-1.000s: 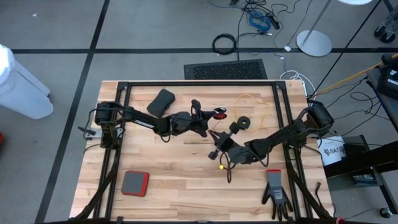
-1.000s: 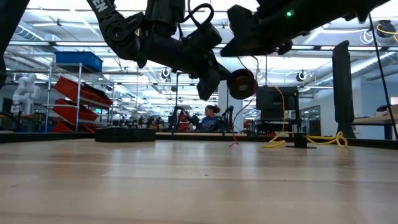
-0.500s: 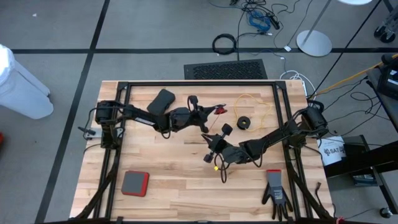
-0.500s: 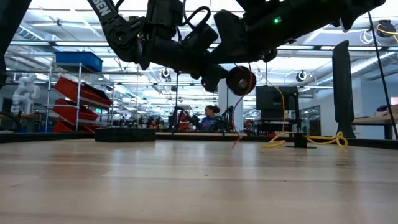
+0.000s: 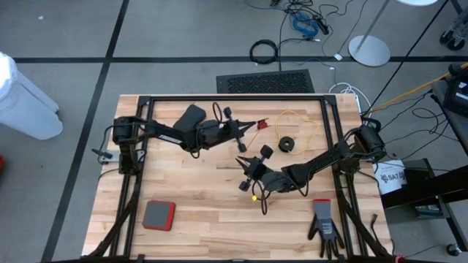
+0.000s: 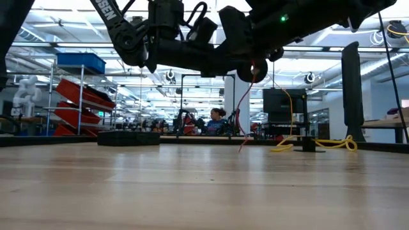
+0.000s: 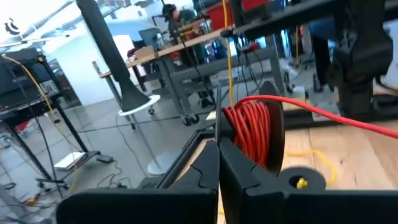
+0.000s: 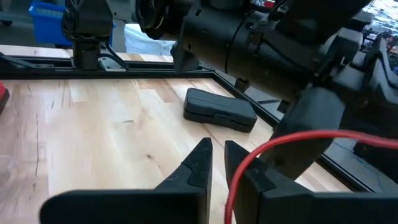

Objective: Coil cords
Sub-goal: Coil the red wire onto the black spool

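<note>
Black case, red pad, black glove

table: pale planked wood, smooth | red cord: glossy | reel: matt black plastic

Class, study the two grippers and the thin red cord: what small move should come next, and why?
Probably the right gripper should close on the thin red cord and carry it around the small black reel. Its fingers stand slightly apart with the cord between them; the left gripper holds the part-wound reel above the wooden table.
</note>
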{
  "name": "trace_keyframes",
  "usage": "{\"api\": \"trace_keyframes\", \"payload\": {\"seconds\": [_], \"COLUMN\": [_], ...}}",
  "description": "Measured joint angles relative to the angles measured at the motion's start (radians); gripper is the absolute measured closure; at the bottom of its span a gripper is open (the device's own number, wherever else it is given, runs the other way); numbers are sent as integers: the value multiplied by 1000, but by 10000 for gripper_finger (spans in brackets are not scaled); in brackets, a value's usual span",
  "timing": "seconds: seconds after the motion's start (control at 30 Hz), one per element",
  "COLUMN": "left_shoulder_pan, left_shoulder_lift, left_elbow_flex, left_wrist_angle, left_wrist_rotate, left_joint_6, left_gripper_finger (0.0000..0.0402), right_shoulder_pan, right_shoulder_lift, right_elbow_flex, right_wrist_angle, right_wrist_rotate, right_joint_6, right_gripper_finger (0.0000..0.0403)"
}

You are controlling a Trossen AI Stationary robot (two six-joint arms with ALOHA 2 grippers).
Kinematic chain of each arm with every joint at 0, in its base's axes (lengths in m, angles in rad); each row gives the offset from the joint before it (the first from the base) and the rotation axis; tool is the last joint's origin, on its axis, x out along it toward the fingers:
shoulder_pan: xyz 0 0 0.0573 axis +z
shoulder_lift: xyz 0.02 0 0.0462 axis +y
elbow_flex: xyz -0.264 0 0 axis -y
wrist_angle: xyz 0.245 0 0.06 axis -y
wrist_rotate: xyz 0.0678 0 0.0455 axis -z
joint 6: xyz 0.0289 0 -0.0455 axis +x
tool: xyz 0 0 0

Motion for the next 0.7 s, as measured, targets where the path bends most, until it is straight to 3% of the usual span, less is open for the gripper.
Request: {"api": "trace_keyframes", "payload": {"seconds": [0.3,0.7], "left_shoulder_pan": [22,57], "left_shoulder_lift": [0,0], "left_elbow_flex": [0,1], "left_wrist_angle": [78,97], "left_wrist_rotate": [66,252], "left_joint_6": [-121,-345], "left_gripper_finger": [401,402], "right_shoulder_pan": [0,9], "right_shoulder_lift": [0,0], "right_elbow_flex": [0,0], "right_wrist_angle": [5,-83], "right_wrist_rotate": [-49,-48], "right_joint_6": [-33,-101], "right_gripper_finger": [354,351]}}
